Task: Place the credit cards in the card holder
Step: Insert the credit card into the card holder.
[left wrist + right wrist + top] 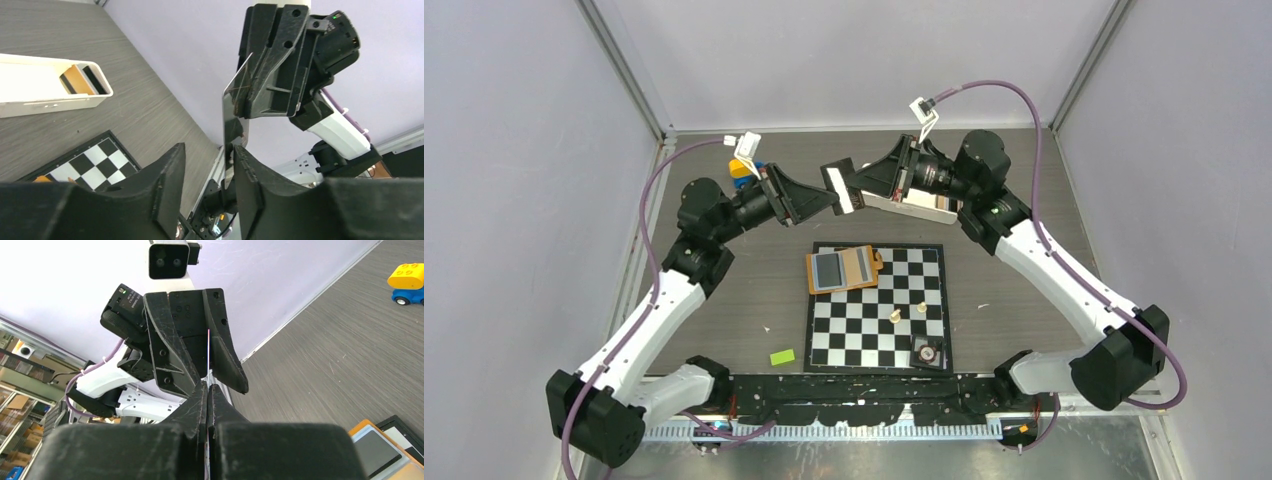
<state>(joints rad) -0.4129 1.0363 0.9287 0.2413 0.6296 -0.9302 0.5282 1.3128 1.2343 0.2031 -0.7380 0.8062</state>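
A dark credit card (842,190) with a white stripe hangs in mid-air between both arms, above the table's back middle. My right gripper (856,190) is shut on its right end; the right wrist view shows the card's thin edge (207,352) rising from the pressed jaws (206,390). My left gripper (829,200) straddles the other end, jaws still apart. In the left wrist view the card (233,117) rests against one finger (250,175) with a gap to the other. The orange card holder (849,268) lies open on the chessboard, a light blue card (829,270) on it.
A white tray (914,205) sits behind the right gripper. The chessboard (874,335) carries two small pieces (895,316) and a round dark object (926,350). A green block (782,356) lies left of it. A yellow-blue toy (742,170) stands at the back left.
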